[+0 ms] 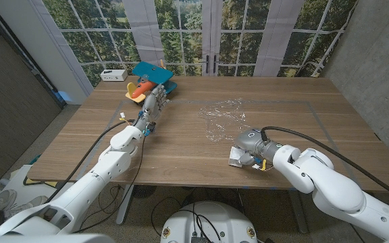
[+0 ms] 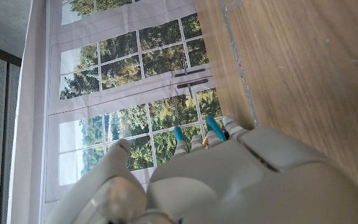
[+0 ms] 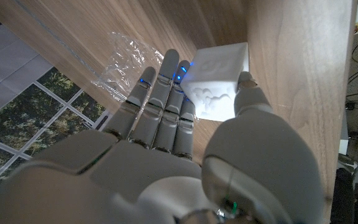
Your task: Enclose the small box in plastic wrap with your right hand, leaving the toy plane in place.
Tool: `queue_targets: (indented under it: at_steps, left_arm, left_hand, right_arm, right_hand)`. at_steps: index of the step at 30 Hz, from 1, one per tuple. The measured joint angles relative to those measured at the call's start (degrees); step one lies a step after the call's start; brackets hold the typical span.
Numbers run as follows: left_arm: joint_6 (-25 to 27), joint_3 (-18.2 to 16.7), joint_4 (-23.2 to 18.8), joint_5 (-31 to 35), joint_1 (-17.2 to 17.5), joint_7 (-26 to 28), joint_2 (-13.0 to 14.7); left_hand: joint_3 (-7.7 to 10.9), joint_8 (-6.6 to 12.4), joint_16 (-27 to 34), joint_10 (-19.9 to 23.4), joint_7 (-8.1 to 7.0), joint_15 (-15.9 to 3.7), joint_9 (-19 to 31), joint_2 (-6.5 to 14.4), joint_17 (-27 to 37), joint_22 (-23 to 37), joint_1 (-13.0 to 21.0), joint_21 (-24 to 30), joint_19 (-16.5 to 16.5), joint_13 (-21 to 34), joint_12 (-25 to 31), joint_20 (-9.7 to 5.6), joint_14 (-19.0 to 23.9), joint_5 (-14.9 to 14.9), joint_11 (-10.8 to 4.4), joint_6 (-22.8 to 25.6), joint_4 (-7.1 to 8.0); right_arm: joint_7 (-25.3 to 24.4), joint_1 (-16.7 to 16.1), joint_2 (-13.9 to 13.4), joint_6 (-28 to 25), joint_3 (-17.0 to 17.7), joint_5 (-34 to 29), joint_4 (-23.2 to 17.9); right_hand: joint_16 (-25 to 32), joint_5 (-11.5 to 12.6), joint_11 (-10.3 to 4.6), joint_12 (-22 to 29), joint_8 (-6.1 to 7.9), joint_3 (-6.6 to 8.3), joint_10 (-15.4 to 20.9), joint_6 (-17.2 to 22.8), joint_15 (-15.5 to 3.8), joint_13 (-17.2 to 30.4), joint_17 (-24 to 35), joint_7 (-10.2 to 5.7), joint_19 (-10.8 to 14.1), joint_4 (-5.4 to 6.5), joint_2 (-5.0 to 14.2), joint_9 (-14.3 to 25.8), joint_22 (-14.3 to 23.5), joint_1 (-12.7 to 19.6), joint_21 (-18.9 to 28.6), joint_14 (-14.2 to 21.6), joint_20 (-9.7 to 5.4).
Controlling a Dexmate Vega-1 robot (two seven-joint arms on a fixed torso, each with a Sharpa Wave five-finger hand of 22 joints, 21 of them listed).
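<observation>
The small white box (image 1: 238,159) sits near the table's front edge, right of the middle. My right hand (image 1: 250,147) is on it. In the right wrist view the box (image 3: 219,81) lies between the thumb and the stretched fingers (image 3: 166,93), and my right hand (image 3: 166,149) grips it. A crumpled sheet of clear plastic wrap (image 1: 223,115) lies on the wood just beyond that hand, also seen past the fingertips as the plastic wrap (image 3: 126,59). The blue and orange toy plane (image 1: 148,75) stands at the far left. My left hand (image 1: 151,108) stretches out to it, fingertips at its near side.
A small white device (image 1: 113,74) sits at the back left corner beside the plane. The wooden table (image 1: 302,94) carries a faint taped rectangle. Its front edge runs close under the box. In the left wrist view the fingers of my left hand (image 2: 229,180) point toward windows.
</observation>
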Motion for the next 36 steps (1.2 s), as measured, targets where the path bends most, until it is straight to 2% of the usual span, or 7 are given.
queue_targets:
  at_steps: [2,3,6,14,27,32,36]
  left_arm:
    - [0.0,0.0,0.0,0.0,0.0,0.0,0.0]
    - [0.0,0.0,0.0,0.0,0.0,-0.1,0.0]
    - [0.0,0.0,0.0,-0.1,0.0,-0.1,0.1]
    - [0.0,-0.1,-0.2,-0.1,0.0,-0.1,0.1]
    - [0.0,-0.3,-0.5,-0.2,0.1,-0.2,0.2]
    - [0.0,-0.4,-0.8,-0.4,0.4,-0.2,0.3]
    - [0.0,-0.4,-1.0,-0.4,0.6,-0.2,0.4]
  left_hand:
    - [0.00,0.00,0.0,0.0,0.00,0.00,0.0,0.0,0.0,0.0,0.0,0.0,0.0,0.0,0.0,0.00,0.0,0.0,0.00,0.0,0.00]
    - [0.00,0.00,0.0,0.0,0.00,0.00,0.0,0.0,0.0,0.0,0.0,0.0,0.0,0.0,0.0,0.00,0.0,0.0,0.00,0.0,0.00]
    - [0.00,0.00,0.0,0.0,0.00,0.00,0.0,0.0,0.0,0.0,0.0,0.0,0.0,0.0,0.0,0.00,0.0,0.0,0.00,0.0,0.00]
    - [-0.23,0.00,0.0,0.0,0.00,0.00,0.0,0.0,0.0,0.0,0.0,0.0,0.0,0.0,0.0,0.00,0.0,0.0,0.00,0.0,-0.23]
    - [-0.23,0.00,0.0,0.0,0.00,0.32,0.0,0.0,0.0,0.0,0.0,0.0,0.0,0.0,0.0,0.00,0.3,0.0,-0.01,0.0,-0.24]
    - [-0.23,0.00,0.0,0.0,0.00,0.32,0.0,0.0,0.0,0.0,0.0,-0.4,0.0,0.0,0.0,0.00,0.3,0.0,-0.01,0.0,-0.23]
    - [-0.23,0.00,0.0,0.0,0.00,0.32,0.0,0.0,0.0,0.0,0.0,-0.4,0.0,0.0,0.0,0.00,0.3,0.0,-0.01,0.0,-0.23]
  right_arm:
    - [-1.2,0.0,0.0,-0.4,0.0,0.7,0.0]
    - [-2.2,-1.2,1.0,-0.7,1.5,1.2,0.0]
    - [-3.9,-1.8,1.4,-1.2,2.3,2.4,0.0]
    - [-8.3,-2.2,2.2,-2.2,3.5,5.7,0.0]
    - [-11.8,0.5,2.9,-2.6,4.0,9.6,1.1]
    - [-12.7,3.0,3.0,-2.2,3.4,10.9,2.1]
    - [-13.4,3.2,3.1,-1.8,3.4,11.7,2.2]
  right_hand:
    - [0.0,0.0,0.00,0.0,0.00,0.00,0.0,0.0,0.07,0.0,0.0,0.00,0.0,0.00,0.00,0.0,0.0,0.0,0.2,0.1,0.00]
    - [0.0,0.0,0.00,0.0,0.01,0.00,0.0,0.0,0.07,0.0,0.0,0.00,0.0,0.00,-0.30,0.0,0.0,0.3,0.2,0.1,0.00]
    - [0.0,-0.5,0.00,0.2,0.41,0.00,0.0,0.0,0.05,0.0,0.0,0.00,0.0,0.00,-0.30,0.0,0.0,0.3,0.2,0.1,0.00]
    - [0.0,-0.9,0.00,0.4,0.41,-0.01,0.0,0.0,0.08,0.0,0.3,0.00,0.0,0.01,-0.38,0.0,0.0,0.4,0.4,0.3,0.01]
    - [-0.9,-1.3,0.00,0.8,0.41,-0.01,0.0,0.6,0.08,0.0,0.5,-0.01,0.0,0.01,-0.61,0.3,0.0,0.6,0.7,0.3,0.01]
    - [-0.9,-1.3,0.00,0.8,0.64,-0.01,0.0,0.6,0.08,0.0,0.5,-0.01,0.0,0.01,-0.68,0.3,0.0,0.7,0.7,0.3,0.01]
    - [-0.9,-1.3,0.01,0.8,0.65,-0.01,0.0,0.6,0.08,0.0,0.7,-0.02,0.0,0.01,-0.68,0.3,0.0,0.7,0.7,0.3,0.01]
